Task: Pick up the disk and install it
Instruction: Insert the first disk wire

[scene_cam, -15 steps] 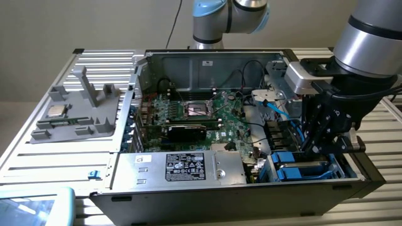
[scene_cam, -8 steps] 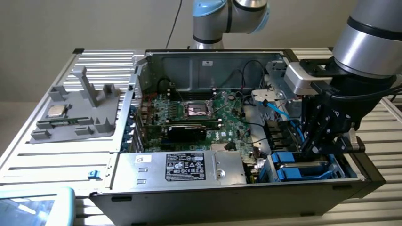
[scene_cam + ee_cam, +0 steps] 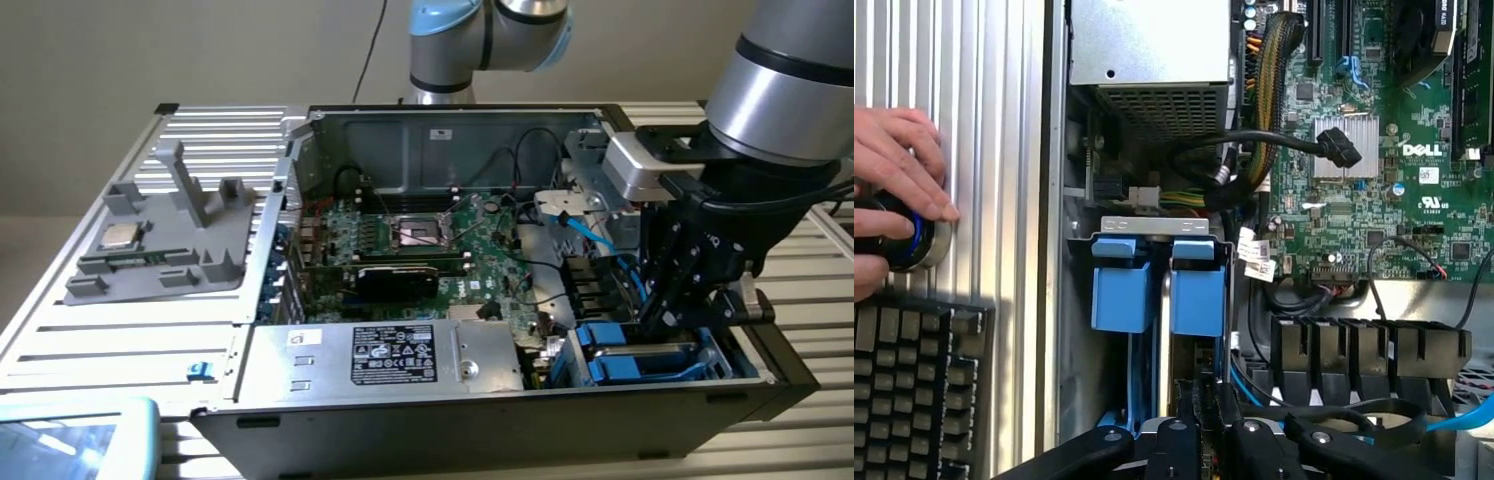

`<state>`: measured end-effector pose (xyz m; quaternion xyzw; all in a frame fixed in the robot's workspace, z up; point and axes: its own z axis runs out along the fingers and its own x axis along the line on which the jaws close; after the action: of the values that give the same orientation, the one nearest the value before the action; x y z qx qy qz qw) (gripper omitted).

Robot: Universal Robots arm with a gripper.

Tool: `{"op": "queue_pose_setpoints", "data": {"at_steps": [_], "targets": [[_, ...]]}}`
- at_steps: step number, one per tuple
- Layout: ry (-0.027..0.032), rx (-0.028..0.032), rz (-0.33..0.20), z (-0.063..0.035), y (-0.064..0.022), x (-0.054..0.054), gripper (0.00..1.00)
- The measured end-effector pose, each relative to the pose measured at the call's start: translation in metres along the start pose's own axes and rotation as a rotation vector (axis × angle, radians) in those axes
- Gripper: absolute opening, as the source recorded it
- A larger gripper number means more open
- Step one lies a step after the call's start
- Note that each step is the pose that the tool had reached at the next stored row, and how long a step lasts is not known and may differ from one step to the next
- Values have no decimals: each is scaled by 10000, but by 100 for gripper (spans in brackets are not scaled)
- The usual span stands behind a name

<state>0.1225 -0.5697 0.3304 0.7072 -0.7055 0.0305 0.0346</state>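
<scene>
The disk [image 3: 643, 360] stands on edge in the drive bay at the front corner of the open computer case, on the exterior view's right. Its bright blue frame and end tab [image 3: 1199, 292] lie beside a second blue-framed drive [image 3: 1122, 285]. My gripper [image 3: 663, 318] reaches straight down into that bay. Its black fingers [image 3: 1199, 440] stand close together over the disk's upper edge and look shut on it. The contact itself is hidden behind the finger bodies.
The motherboard [image 3: 427, 240] with loose black and blue cables fills the case's middle. A grey power-supply box [image 3: 387, 355] sits in front of it. A grey fixture with a processor chip [image 3: 120, 237] stands on the table's left. A person's hand [image 3: 894, 170] rests on a round button beside a keyboard [image 3: 914, 390].
</scene>
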Motion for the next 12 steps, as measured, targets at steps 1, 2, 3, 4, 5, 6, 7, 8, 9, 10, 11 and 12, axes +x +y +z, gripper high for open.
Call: {"op": "queue_pose_setpoints", "data": {"at_steps": [1, 2, 3, 4, 5, 6, 7, 8, 9, 10, 11, 12], "targets": [[2, 0, 3, 0, 0, 0, 17], [2, 0, 5, 0, 0, 0, 17], [2, -1, 6, 0, 0, 0, 17], [3, 0, 7, -1, 0, -1, 17], [3, 0, 7, 0, 0, -1, 17], [5, -1, 8, -1, 0, -4, 17], [6, -1, 8, -1, 0, -7, 17], [5, 0, 9, -1, 0, -6, 17], [6, -1, 9, -1, 0, -6, 17], [6, -1, 10, -2, 0, -6, 17], [6, -1, 10, -1, 0, -6, 17], [7, -2, 10, -2, 0, -5, 17]]}}
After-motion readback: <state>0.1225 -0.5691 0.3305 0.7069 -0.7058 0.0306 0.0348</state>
